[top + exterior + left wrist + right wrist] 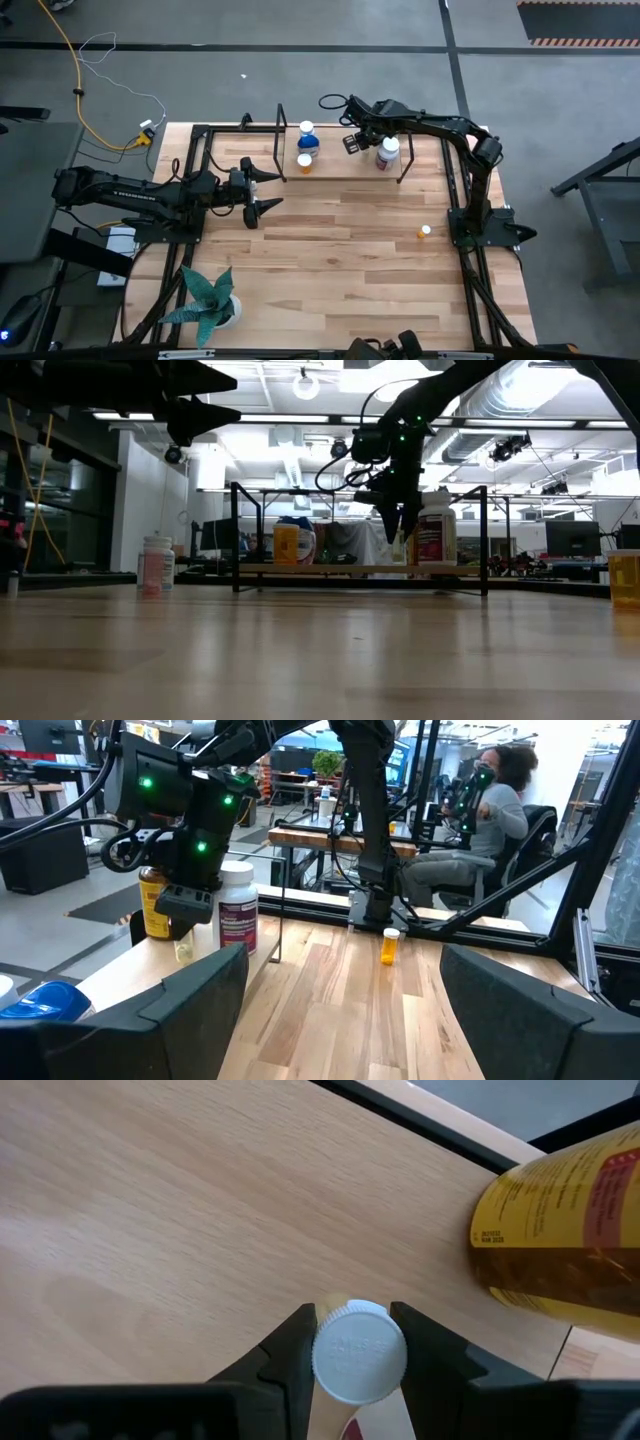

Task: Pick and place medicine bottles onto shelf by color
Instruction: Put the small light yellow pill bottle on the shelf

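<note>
R end effector (358,1348) clamped on white-cap bottle (359,1352) over shelf (340,160), beside amber bottle (565,1245). L end effector (268,190) spread wide, empty, above surface (340,270).

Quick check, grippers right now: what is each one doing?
Left gripper: open, holding nothing, above the table beside the shelf.
Right gripper: closed on a white-capped bottle, over the shelf.

The left arm (130,192) bears white lettering, seemingly "TROSSEN"; bottle labels are unreadable.
</note>
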Controlling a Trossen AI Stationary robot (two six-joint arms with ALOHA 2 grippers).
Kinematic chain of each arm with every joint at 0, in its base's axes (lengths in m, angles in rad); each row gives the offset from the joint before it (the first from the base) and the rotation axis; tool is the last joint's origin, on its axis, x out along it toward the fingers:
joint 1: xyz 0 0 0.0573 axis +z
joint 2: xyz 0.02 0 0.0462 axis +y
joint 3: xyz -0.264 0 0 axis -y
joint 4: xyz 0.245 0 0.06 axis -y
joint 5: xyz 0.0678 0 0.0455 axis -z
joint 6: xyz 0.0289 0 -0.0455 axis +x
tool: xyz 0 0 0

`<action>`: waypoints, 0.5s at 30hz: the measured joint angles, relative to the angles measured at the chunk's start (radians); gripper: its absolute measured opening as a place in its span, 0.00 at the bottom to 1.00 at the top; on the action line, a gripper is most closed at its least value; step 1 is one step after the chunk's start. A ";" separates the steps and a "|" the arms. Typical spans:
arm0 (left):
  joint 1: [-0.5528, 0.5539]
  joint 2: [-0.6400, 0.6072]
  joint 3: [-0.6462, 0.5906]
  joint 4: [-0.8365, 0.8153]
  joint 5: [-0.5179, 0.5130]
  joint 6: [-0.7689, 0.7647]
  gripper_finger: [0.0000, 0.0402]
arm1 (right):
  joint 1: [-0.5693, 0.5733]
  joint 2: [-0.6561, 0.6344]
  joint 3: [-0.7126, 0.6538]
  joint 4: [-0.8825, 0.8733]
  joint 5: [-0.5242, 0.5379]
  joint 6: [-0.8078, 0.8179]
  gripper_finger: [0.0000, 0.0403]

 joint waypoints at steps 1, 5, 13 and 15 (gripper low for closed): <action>0.000 0.000 0.000 0.000 0.000 0.000 0.80 | 0.000 0.000 0.000 0.001 0.000 0.000 0.28; 0.000 0.000 0.000 0.000 0.000 0.000 0.80 | 0.000 0.000 0.000 0.005 0.001 -0.004 0.28; 0.000 0.000 0.000 0.000 0.000 0.000 0.80 | 0.000 0.000 0.000 0.010 0.001 -0.015 0.39; 0.000 0.000 0.000 0.000 0.000 0.000 0.80 | 0.000 0.000 0.000 0.011 0.001 -0.010 0.44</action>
